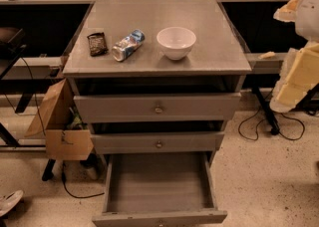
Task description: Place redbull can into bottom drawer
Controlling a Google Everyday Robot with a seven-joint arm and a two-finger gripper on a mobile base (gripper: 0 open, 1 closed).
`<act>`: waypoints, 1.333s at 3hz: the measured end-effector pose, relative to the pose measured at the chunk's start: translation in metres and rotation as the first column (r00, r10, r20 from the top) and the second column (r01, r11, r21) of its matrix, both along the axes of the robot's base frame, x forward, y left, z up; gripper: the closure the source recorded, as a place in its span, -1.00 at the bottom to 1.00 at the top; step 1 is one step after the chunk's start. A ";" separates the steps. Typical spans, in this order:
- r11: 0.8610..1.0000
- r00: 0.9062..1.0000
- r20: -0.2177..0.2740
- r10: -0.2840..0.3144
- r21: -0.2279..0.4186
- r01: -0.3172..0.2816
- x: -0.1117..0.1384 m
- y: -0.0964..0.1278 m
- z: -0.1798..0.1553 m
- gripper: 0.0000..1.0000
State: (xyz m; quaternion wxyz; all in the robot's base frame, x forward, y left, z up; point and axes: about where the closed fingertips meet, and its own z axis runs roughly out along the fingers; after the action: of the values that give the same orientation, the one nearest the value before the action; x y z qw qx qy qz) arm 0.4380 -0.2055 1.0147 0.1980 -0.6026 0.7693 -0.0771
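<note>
The redbull can (128, 45) lies on its side on the grey cabinet top (209, 47), left of centre, with a silver end facing the front left. The bottom drawer (158, 183) is pulled out toward me and holds nothing. The two drawers above it are pushed in further. My gripper (298, 71) is at the right edge of the camera view, a pale bulky shape off the cabinet's right side. It is well away from the can and holds nothing that I can see.
A white bowl (176, 42) stands right of the can and a dark brown snack packet (97, 43) lies left of it. A cardboard box (60, 129) hangs at the cabinet's left side. Cables (271, 131) and table legs are on the floor at the right.
</note>
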 end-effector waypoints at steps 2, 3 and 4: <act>0.999 1.000 0.017 -0.025 0.030 0.025 0.008 0.006 0.006 -1.00; 0.992 0.998 0.039 -0.044 0.116 0.040 0.037 0.042 0.020 -1.00; 0.975 0.998 0.048 -0.050 0.221 0.038 0.079 0.104 0.041 -1.00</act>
State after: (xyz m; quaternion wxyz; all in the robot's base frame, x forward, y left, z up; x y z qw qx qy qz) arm 0.5174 -0.1017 1.0558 0.2822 -0.5576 0.7806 -0.0121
